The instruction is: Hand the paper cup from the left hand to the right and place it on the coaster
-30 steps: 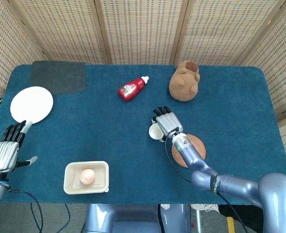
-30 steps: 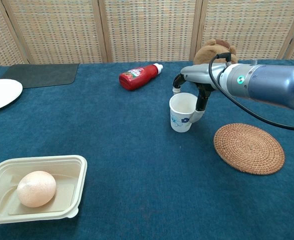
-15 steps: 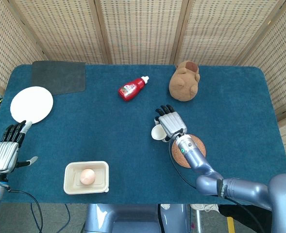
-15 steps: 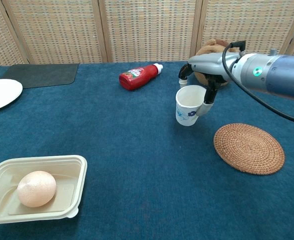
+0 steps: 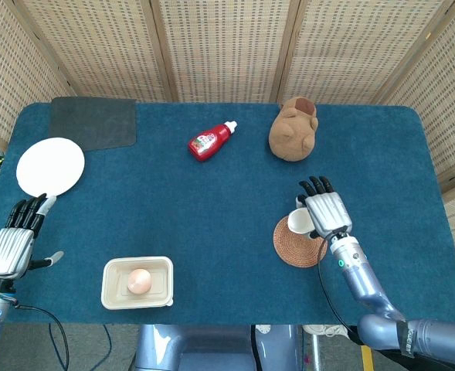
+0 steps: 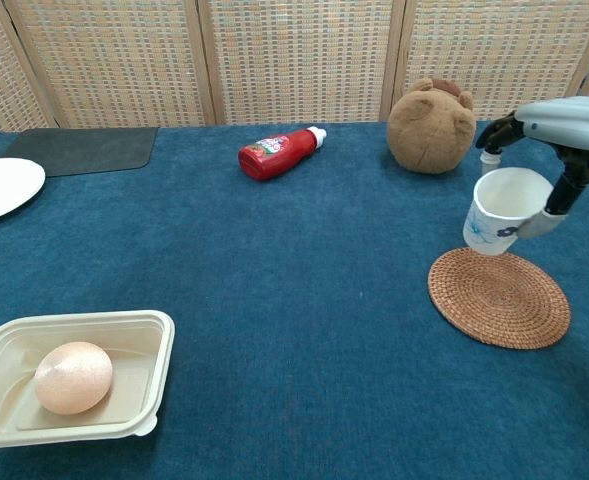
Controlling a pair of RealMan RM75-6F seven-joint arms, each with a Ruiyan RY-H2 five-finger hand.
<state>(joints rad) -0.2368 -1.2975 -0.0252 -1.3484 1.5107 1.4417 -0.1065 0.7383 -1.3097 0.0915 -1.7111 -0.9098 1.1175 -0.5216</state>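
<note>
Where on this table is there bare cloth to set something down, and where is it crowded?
Bare cloth spans the middle, between the ketchup bottle, the food tray and the coaster. The far right edge past the plush toy is free too. It is crowded at the coaster, where the right hand holds the paper cup.

Right hand (image 5: 325, 213) gripping, left hand (image 5: 15, 240) spread
</note>
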